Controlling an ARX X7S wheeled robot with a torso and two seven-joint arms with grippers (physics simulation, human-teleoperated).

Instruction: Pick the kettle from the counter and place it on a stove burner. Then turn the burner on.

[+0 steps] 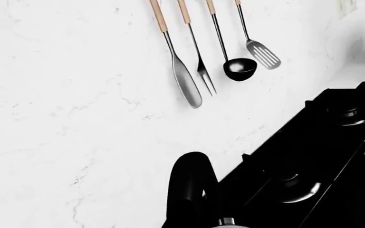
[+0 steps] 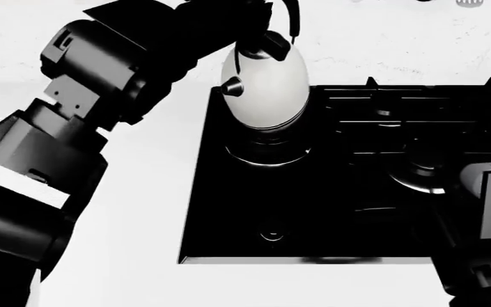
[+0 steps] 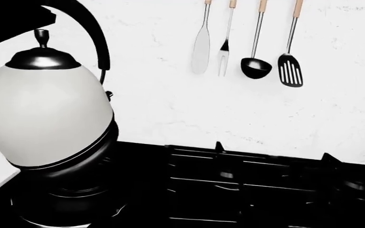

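Left arm (image 2: 75, 128): nearest the head camera, a dark jointed mass rising from the lower left toward the kettle's handle.
Left gripper: its fingers are hidden in black against the black handle near the top of the head view; I cannot tell how far the jaws stand apart, nor see the grip itself.
Kettle handle (image 1: 192, 185): tall black arch, close under the left wrist camera, with the lid's knob just showing below it.
Kettle (image 2: 264, 86): white, egg-shaped, hanging below the left gripper and tilted, its base ring raised clear on one side in the right wrist view; long axis roughly upright, leaning a little.
Spout (image 2: 233, 86): short, pointing toward the counter side, away from the grated burners.
Lid (image 3: 42, 58): dark, glossy, with a small knob on top.
Stove burner (image 2: 267, 152): round glossy black rings directly beneath the kettle's base; whether the two touch I cannot tell.
Stove (image 2: 228, 211): black top, with grated burners (image 2: 399, 115) on the far side of the kettle from the left arm.
Counter (image 2: 143, 224): plain white, beside the stove under the left arm.
Right gripper: only a dark block of that arm shows at the head view's lower right; jaws not seen.
Wall utensils (image 3: 252, 47): four with wooden handles hang on the white marble wall behind the stove.
Writing: none readable on any surface.
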